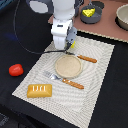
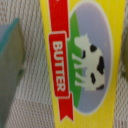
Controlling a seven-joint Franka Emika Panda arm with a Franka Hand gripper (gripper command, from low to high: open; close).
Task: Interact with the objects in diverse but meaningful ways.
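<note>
The tool point(image 1: 63, 44) hangs low over the striped cloth mat point(image 1: 95, 75); it is half spread, not pinching. Close under it lies one flat yellow butter packet point(image 2: 75, 60) with a cow picture. One round red tomato point(image 1: 16, 70) sits on the black table point(image 1: 112, 100). One bumpy bread loaf point(image 1: 39, 90) lies on the mat.

High oblique exterior view of placemat point(image 1: 95, 75); wrist view close over butter packet point(image 2: 80, 60).

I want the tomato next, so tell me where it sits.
In the exterior view, the red tomato lies at the far left on the dark table, just off the placemat, up and left of the bread loaf.
</note>
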